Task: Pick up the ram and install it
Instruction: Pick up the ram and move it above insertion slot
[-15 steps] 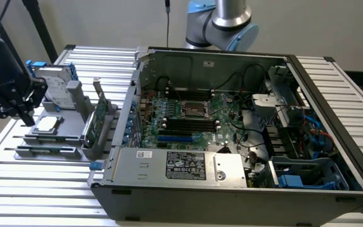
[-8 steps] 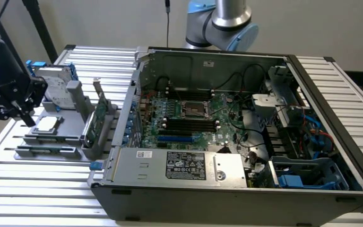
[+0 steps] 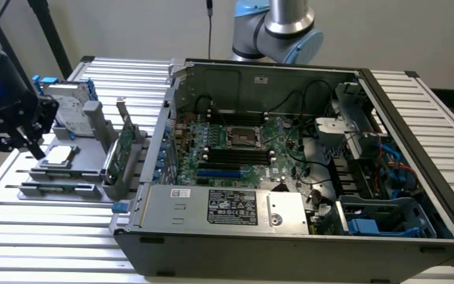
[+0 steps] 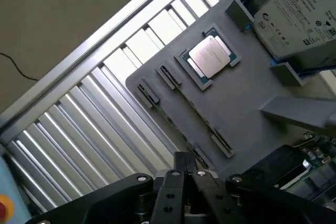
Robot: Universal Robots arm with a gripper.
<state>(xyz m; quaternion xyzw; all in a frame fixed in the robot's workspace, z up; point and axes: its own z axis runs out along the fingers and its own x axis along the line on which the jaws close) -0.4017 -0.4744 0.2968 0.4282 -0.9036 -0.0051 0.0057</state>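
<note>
The gripper (image 3: 28, 141) is held above the gray tray (image 4: 236, 103) at the exterior view's left, its fingers (image 4: 184, 163) pressed together with nothing between them; the ram (image 3: 57, 189) is seated on edge in the tray's row nearest the exterior camera, below the gripper and untouched; 1 processor (image 4: 210, 56) and 1 hard drive (image 4: 299, 9) are laid on the same tray; the open computer case (image 3: 290, 236) is set just beside it.

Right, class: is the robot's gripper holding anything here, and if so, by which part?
Nothing appears held: the black gripper hovers empty over the grey plastic tray.
</note>
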